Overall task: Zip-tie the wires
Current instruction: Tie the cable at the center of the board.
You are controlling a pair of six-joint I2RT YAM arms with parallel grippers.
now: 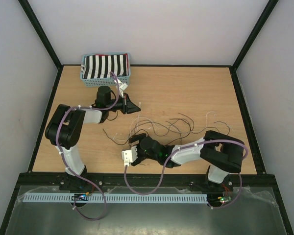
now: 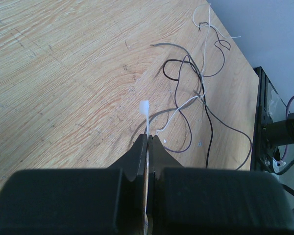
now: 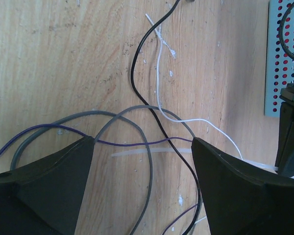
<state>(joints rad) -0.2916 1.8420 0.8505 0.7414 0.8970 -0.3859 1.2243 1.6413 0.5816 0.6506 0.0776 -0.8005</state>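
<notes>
The top external camera is hanging above and behind the two arm bases, looking down from far enough back to be taking in the whole light wooden tabletop (image 1: 186, 93). The left wrist camera is sitting just behind the black left gripper (image 2: 148, 142), skimming low across the wood towards the tangle of thin dark and pale wires (image 2: 196, 93) ahead. The right wrist camera is pointing down at a slant, very close over the board, framing those wires between the fingers of the black right gripper (image 3: 142, 142). All three views are sharing that tangle.
</notes>
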